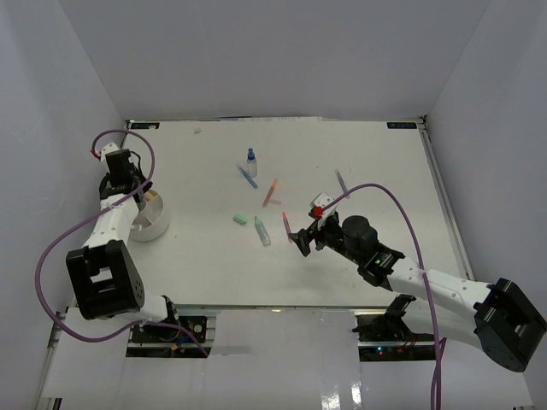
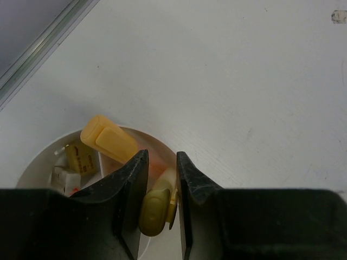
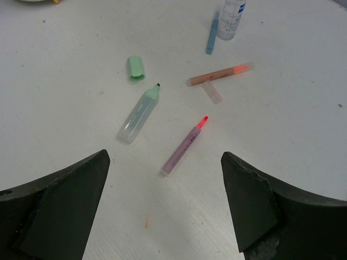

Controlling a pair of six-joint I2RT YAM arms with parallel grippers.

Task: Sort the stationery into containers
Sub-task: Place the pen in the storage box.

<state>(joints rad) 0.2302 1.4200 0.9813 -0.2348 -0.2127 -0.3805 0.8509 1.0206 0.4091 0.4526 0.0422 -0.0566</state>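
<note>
Right gripper (image 3: 165,162) is spread about as wide as it goes, with nothing in it. It's hanging over the table (image 3: 65,32). Closest thing is the purple marker (image 3: 183,147) with the bare red tip, its blunt end almost right between the fingers and the tip pointing away. A bit further out and off to the left is the uncapped green highlighter (image 3: 140,115), and past that its green cap (image 3: 135,67). Ahead and to the right is the orange marker (image 3: 219,75) with a clear cap (image 3: 213,92) touching it. Farthest out are the blue pen (image 3: 211,33) and the white bottle (image 3: 232,16), side by side.

My guess on handling: these markers are light, stiff plastic with smooth round barrels, so they'll roll or squirt out if pinched off-center. I'd go across the middle of the purple barrel, jaws square to it, and stay off the inky tip.

Left gripper (image 2: 161,157) is nearly closed, and it looks pinched on a yellow highlighter (image 2: 156,214) at the cap end. The far end pokes down into the white dish (image 2: 38,162) directly below. Just beyond the fingertips, inside the dish, are another yellow marker (image 2: 108,142) and a tan block (image 2: 81,157). Looks like a drop-off, so I'd just open up gently.
</note>
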